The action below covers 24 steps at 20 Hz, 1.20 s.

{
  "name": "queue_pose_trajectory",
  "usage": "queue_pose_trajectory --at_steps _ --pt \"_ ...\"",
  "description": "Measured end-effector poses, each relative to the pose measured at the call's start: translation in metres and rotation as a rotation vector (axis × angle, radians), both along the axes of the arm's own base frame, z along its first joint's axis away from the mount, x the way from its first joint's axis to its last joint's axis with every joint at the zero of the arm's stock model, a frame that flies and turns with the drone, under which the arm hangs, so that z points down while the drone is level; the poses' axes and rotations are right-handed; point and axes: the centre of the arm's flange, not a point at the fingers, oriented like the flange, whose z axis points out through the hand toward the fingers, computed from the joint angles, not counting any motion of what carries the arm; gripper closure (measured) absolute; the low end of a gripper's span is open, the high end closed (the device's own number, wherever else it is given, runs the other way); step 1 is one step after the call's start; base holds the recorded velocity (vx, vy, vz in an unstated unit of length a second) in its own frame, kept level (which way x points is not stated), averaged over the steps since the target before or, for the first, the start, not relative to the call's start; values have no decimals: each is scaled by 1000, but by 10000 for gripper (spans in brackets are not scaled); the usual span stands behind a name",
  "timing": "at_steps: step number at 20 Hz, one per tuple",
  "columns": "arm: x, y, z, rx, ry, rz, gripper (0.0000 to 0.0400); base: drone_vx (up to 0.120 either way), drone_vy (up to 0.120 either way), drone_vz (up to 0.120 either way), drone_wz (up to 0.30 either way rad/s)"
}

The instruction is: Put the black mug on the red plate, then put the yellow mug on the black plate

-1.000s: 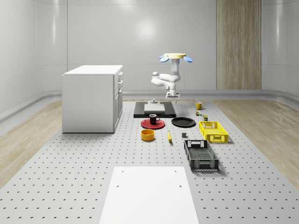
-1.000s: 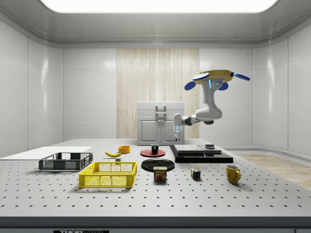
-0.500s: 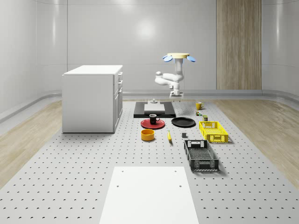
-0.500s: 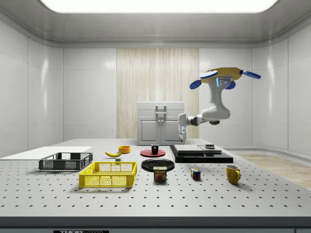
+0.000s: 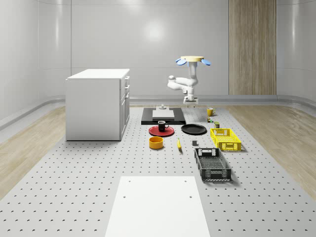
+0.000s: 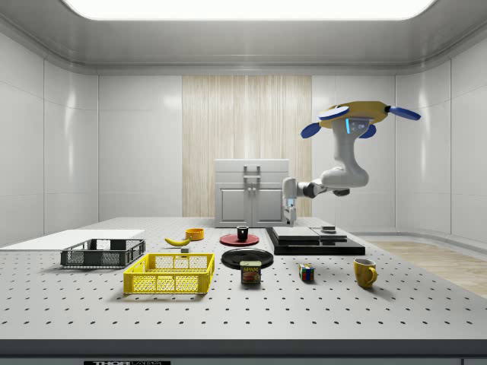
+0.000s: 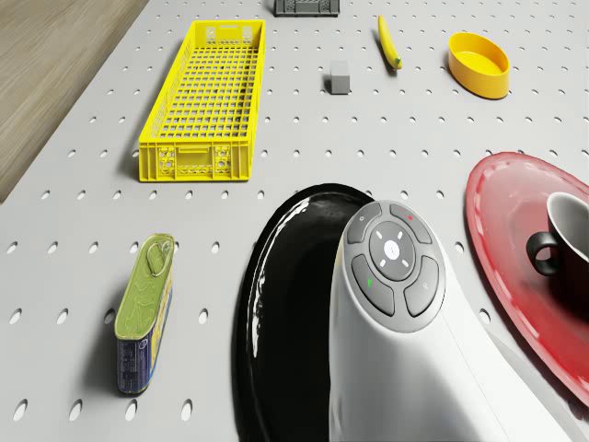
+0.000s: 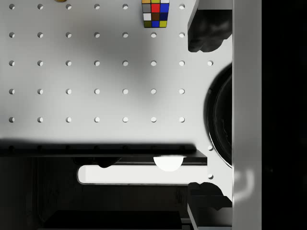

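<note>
Table [image 5: 74, 197]: grey perforated surface spanning the lower whole-scene view.
White panel [image 5: 157, 207]: flat on the table, bottom centre of that view.
White cabinet [image 5: 98, 103]: stands on the table, left of centre.
Black platform [image 5: 163, 116]: lies at centre, beside the cabinet.
Red plate [image 5: 161, 131]: in front of the platform; carries the black mug [image 5: 162, 125].
Black plate [image 5: 193, 129]: just right of the red plate.
Yellow bowl [image 5: 156, 142]: below the red plate.
Banana [image 5: 178, 144]: right of the bowl.
Yellow crate [image 5: 225, 138]: right of centre.
Black crate [image 5: 212, 164]: below the yellow crate.
Yellow mug [image 5: 210, 111]: upper right of the black plate.
Can [image 6: 251, 272]: centre of the side view.
Colour cube [image 6: 306, 272]: right of the can.
</note>
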Motion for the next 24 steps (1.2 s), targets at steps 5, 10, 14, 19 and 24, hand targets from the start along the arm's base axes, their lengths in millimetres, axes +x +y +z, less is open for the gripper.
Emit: queue_pose_trajectory --at_steps 5,10,14,19,24 --pt "0 0 0 0 0 0 0 -120 120 0 0" --pt "0 0 0 0 0 0 0 -120 120 0 0" --pt "0 0 0 0 0 0 0 -120 120 0 0" --pt "0 0 0 0 0 0 0 -16 120 0 0" --pt "0 0 0 0 0 0 0 -88 120 0 0"
